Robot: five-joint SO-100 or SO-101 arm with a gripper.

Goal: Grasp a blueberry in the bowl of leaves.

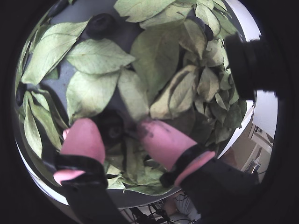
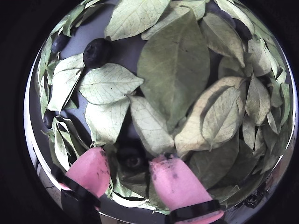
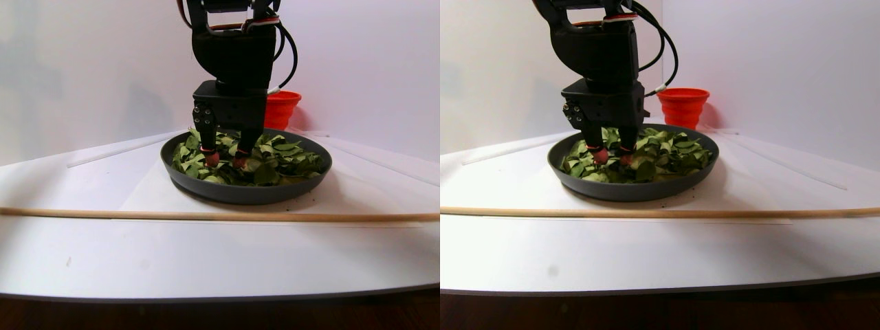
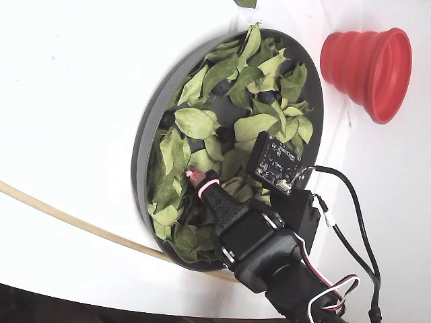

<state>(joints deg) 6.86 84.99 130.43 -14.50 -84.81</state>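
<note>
The dark-grey bowl holds many green leaves. My gripper is down in the bowl with its pink fingertips spread among the leaves. It is open. A dark blueberry lies in the gap between the tips, half under a leaf, with space on both sides. The same blueberry and gripper show in the other wrist view. A second blueberry lies bare on the bowl floor further off, also seen in a wrist view. In the stereo pair view the gripper stands upright in the bowl.
A red ribbed cup stands beyond the bowl, also in the stereo pair view. A thin wooden stick lies across the white table in front of the bowl. A small black camera board hangs beside the wrist over the leaves.
</note>
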